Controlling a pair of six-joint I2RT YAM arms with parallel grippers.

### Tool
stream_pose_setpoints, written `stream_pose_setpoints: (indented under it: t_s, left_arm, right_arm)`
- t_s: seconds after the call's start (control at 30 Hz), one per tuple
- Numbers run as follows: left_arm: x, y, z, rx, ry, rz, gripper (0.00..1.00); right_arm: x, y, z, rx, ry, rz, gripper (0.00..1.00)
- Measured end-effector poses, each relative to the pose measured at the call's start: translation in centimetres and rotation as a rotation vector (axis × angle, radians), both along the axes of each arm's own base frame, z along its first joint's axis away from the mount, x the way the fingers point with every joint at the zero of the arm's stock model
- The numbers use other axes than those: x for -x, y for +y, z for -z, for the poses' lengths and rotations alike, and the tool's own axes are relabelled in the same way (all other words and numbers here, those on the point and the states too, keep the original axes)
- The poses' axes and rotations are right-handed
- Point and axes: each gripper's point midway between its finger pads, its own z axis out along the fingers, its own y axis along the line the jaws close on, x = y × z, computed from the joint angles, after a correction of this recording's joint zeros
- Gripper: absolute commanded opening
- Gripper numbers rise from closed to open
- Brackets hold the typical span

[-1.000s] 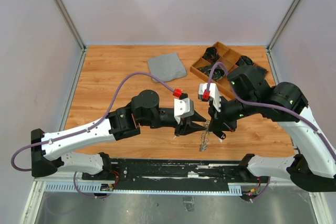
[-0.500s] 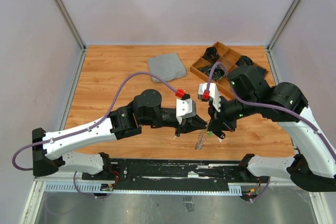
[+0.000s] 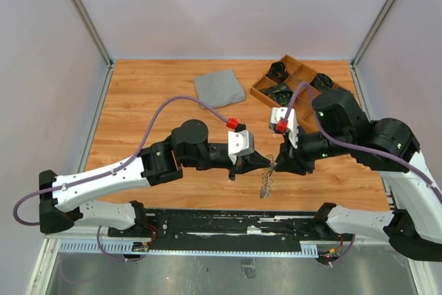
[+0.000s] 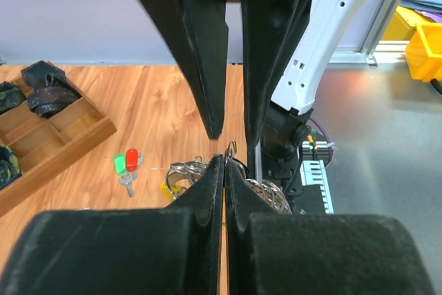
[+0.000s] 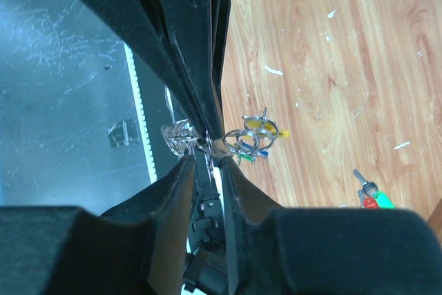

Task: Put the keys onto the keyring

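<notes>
The keyring (image 3: 266, 183) is a coiled silvery loop hanging high above the table. My left gripper (image 3: 271, 164) is shut on it; in the left wrist view its tips (image 4: 225, 159) pinch the wire, with coils of the keyring (image 4: 269, 195) to the right. My right gripper (image 5: 205, 157) is open and straddles the same spot from the other side, with the keyring (image 5: 178, 135) to its left. Small rings with yellow, blue and green keys (image 5: 259, 137) hang to its right. A green and a red key (image 4: 126, 164) lie on the wood.
A folded grey cloth (image 3: 219, 88) lies at the back centre. A wooden compartment tray (image 3: 257, 93) with dark items stands at the back right. The two arms meet tip to tip high over the table.
My left gripper has closed onto the keyring. My right gripper has opened and let go, and its arm has shifted slightly to the right.
</notes>
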Motion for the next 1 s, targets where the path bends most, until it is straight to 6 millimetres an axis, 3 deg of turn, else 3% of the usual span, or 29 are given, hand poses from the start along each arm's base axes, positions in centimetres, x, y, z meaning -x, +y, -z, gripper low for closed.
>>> stream_pose_setpoints:
  t_s: [0.23,0.43,0.7,0.87,1.0]
  left_arm:
    - [-0.3,1.1,-0.4,0.032,0.004,-0.048,0.0]
    - [-0.6,1.8,-0.8,0.088,0.015,-0.085,0.0]
    - [-0.8,2.4,-1.7,0.177,0.039,-0.119,0.0]
    - [-0.9,2.6,-2.4,0.201,0.037,-0.129,0.01]
    - [-1.0,2.8,-2.8,0.213,0.035,-0.139,0.01]
  right_arm:
    - [-0.3,-1.0,-1.7,-0.106,-0.11,0.067,0.38]
    - [-1.1,-1.7,-2.6,-0.235,-0.194,0.18,0.32]
    - [-2.1,0.0,-1.2,-0.397,-0.152,0.276,0.34]
    - [-2.5,1.1,-1.8,-0.47,-0.123,0.288,0.27]
    - [-2.4,1.4,-2.4,-0.501,-0.115,0.283,0.26]
